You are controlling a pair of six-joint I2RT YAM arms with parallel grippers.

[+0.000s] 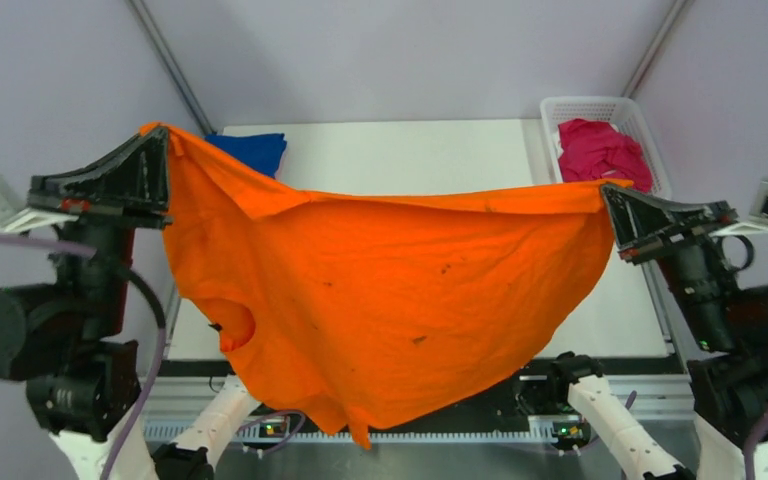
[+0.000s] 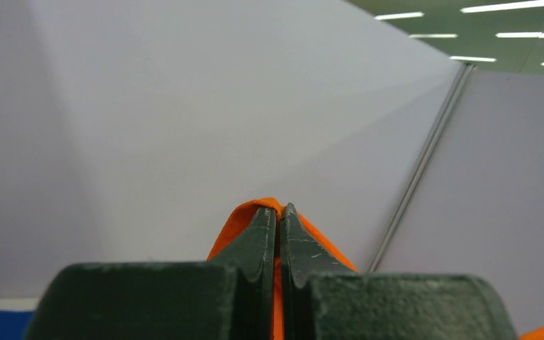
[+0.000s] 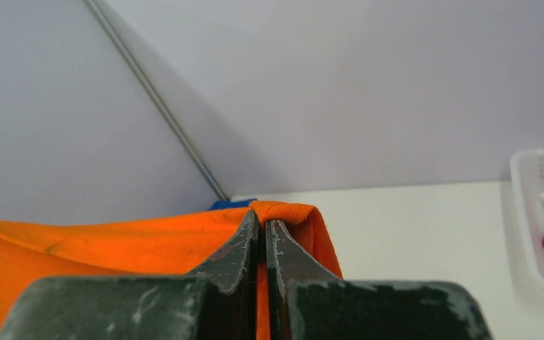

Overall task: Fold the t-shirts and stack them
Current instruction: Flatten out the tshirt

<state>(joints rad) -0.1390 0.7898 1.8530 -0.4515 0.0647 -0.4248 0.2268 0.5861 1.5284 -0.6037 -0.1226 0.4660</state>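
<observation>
- Orange t-shirt [image 1: 380,300]: one, bright, a few dark specks. Held aloft above the table [image 1: 410,155], stretched from 10 o'clock to 3 o'clock in the top view, with its body sagging toward 6 o'clock.
- Left gripper [image 1: 157,132]: jaws pinched tight on the orange t-shirt's edge at 10 o'clock.
- Right gripper [image 1: 608,190]: jaws pinched tight on the opposite edge at 3 o'clock.
- Blue t-shirt [image 1: 255,150]: one, lying on the table at 11 o'clock, partly hidden behind the orange cloth.
- Magenta t-shirt [image 1: 600,150]: one, crumpled inside the white basket [image 1: 585,105] at 2 o'clock.
</observation>
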